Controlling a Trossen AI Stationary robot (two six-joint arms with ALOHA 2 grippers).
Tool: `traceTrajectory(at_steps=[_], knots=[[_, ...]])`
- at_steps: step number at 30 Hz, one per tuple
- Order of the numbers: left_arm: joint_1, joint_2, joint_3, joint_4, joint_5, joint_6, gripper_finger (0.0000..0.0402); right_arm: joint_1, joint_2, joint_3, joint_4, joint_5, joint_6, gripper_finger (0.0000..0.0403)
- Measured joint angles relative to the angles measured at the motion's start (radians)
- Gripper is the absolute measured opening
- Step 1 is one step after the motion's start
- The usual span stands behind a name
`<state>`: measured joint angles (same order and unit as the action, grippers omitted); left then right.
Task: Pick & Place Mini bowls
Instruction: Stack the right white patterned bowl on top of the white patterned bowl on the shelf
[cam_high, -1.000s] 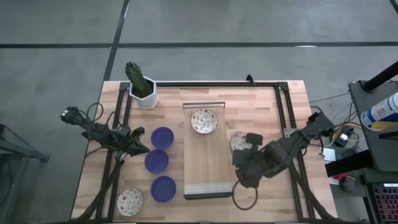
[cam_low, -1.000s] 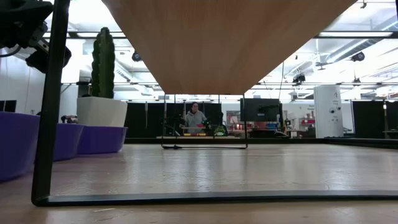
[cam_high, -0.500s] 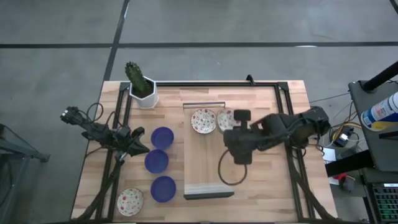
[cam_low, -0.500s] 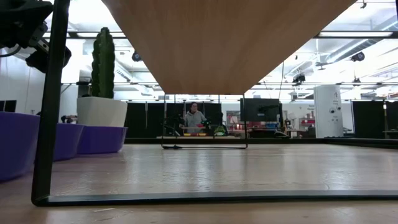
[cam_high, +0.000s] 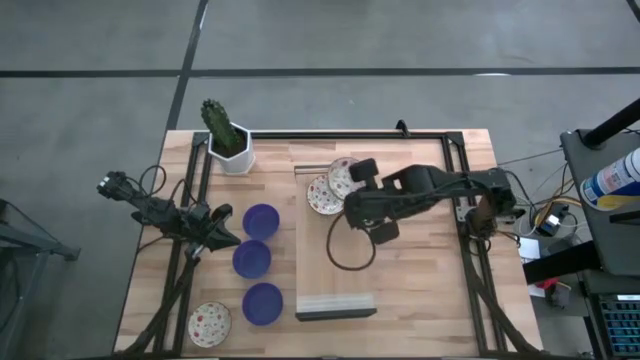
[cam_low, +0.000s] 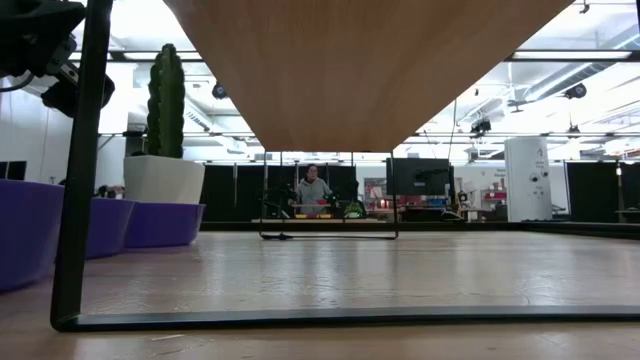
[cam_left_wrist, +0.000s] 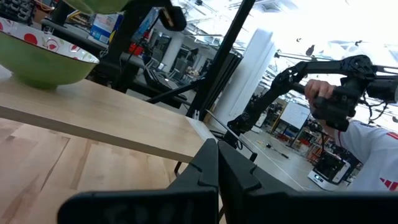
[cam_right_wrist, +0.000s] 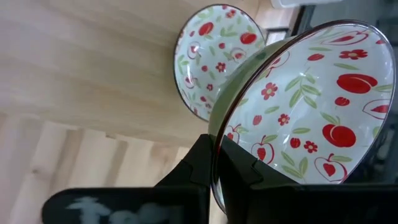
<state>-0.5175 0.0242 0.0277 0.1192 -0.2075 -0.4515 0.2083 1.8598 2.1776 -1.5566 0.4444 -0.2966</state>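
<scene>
We found the right gripper (cam_high: 347, 190) reaching in over the raised wooden shelf (cam_high: 335, 265) at the middle of the table (cam_high: 420, 300), its fingers (cam_right_wrist: 208, 165) pinched tight on the rim of a patterned mini bowl (cam_high: 343, 177). That carried bowl (cam_right_wrist: 298, 106) hung tilted, and from above it overlapped the far right edge of a second patterned bowl (cam_high: 321, 197), which sat on the far end of the shelf; we could not tell whether the two touched. In the right wrist view that second bowl (cam_right_wrist: 214, 53) lay just beyond the held one.

We saw the left gripper (cam_high: 222, 237) waiting well above the table at the left side of the table with its fingers (cam_left_wrist: 214, 171) pressed together on nothing. Near it three blue bowls (cam_high: 261, 221) (cam_high: 252, 259) (cam_high: 262, 302) stood in a row along the shelf's left side, and a third patterned bowl (cam_high: 209, 323) sat at the near left corner. A white pot with a cactus (cam_high: 228, 140) stood at the far left
</scene>
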Motion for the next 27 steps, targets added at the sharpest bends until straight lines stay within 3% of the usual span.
traceTrajectory(at_steps=[11, 17, 27], knots=[[0.000, 0.000, 0.000, -0.003, 0.000, -0.002, 0.0000, -0.051, 0.095, 0.068, 0.013, -0.030, -0.205, 0.0013], [0.000, 0.000, 0.000, -0.002, 0.000, -0.022, 0.0000, -0.079, 0.160, 0.108, 0.004, -0.111, -0.247, 0.0013], [0.000, 0.000, 0.000, -0.003, 0.000, -0.022, 0.0000, -0.095, 0.189, 0.132, -0.015, -0.115, -0.294, 0.0013]])
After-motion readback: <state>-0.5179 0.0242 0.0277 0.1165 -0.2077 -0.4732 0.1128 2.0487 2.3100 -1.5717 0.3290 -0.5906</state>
